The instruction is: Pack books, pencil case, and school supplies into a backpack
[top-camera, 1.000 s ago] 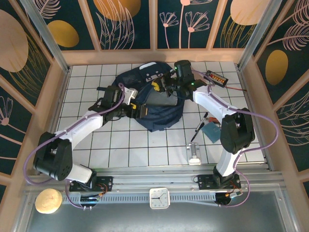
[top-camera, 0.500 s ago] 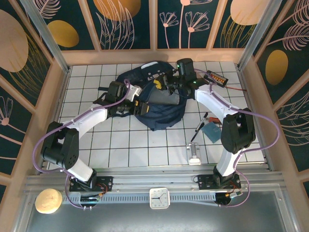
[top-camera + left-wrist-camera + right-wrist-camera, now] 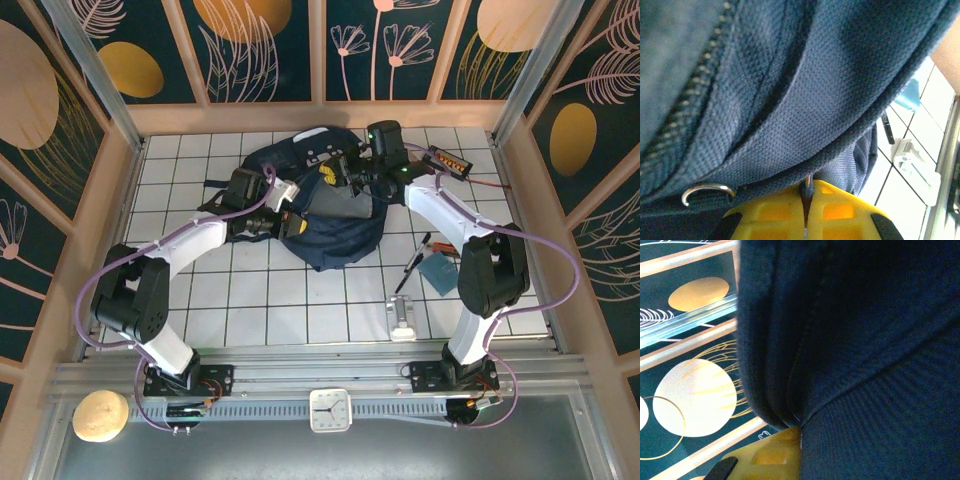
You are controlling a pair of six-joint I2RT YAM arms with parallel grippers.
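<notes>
Navy-blue fabric backpack (image 3: 335, 240) lies mid-table on the white tiled table (image 3: 250, 300), towards the far edge. Its mouth is held apart between the two arms. Contents cannot be made out; only a grey lining shows.

Left gripper (image 3: 805, 200): yellow fingers pressed together, pinching a fold of backpack fabric below the zip.

Right gripper (image 3: 799, 437): closed on the backpack's edge at the far right side.

Outside the bag, right of it: slim black pen (image 3: 408, 272), with the square teal-blue notebook (image 3: 440, 271) just beside it. Silver metal piece (image 3: 402, 320) is nearer the bases. Black gadget with a yellow-red label (image 3: 448, 160) sits by the far right corner.
</notes>
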